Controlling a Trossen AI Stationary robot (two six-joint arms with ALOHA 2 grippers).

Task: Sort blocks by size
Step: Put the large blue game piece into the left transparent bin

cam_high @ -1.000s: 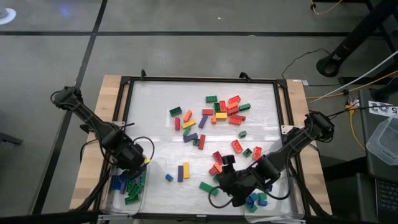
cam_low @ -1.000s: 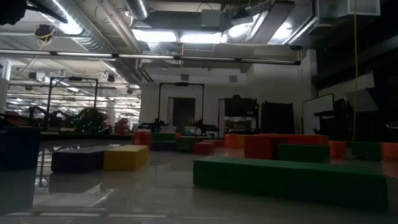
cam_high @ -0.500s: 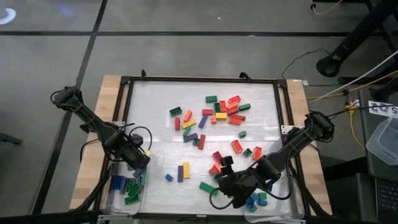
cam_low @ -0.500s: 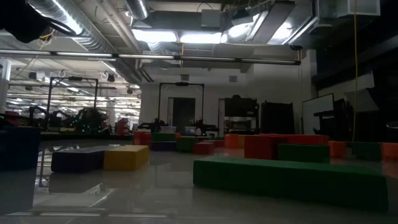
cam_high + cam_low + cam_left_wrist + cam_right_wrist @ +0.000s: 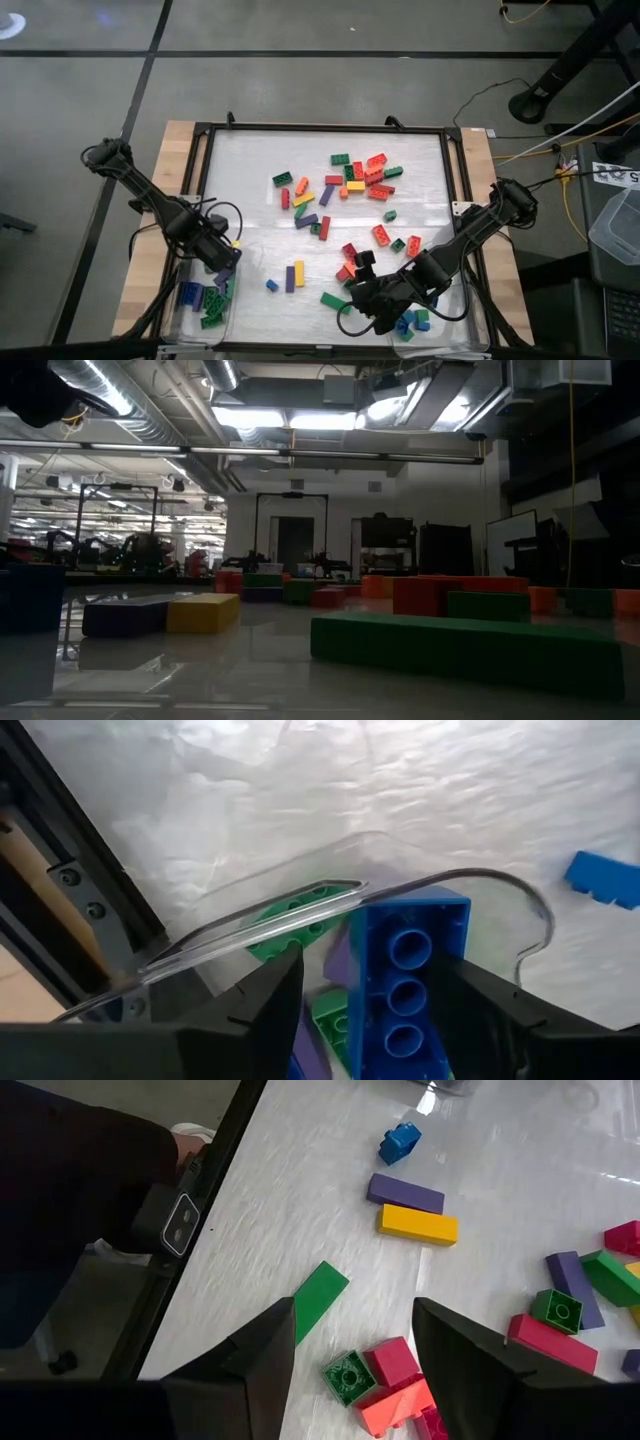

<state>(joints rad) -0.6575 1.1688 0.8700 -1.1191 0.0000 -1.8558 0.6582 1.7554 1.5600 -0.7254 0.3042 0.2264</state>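
My left jaws (image 5: 370, 1010) are part open, empty, above one long blue block (image 5: 405, 985) in clear tray (image 5: 205, 300) at near left of counter (image 5: 325, 200). My right jaws (image 5: 350, 1345) released, empty, above green square block (image 5: 349, 1376) and red blocks (image 5: 392, 1360). Both arms reach low, inward. Loose blocks (image 5: 350, 180) number dozens mid-counter.

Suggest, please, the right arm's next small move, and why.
Probably lower the right end effector, open and empty, onto the small green brick just below it; small bricks lie in the right tray nearby. The left end effector is over the left tray.
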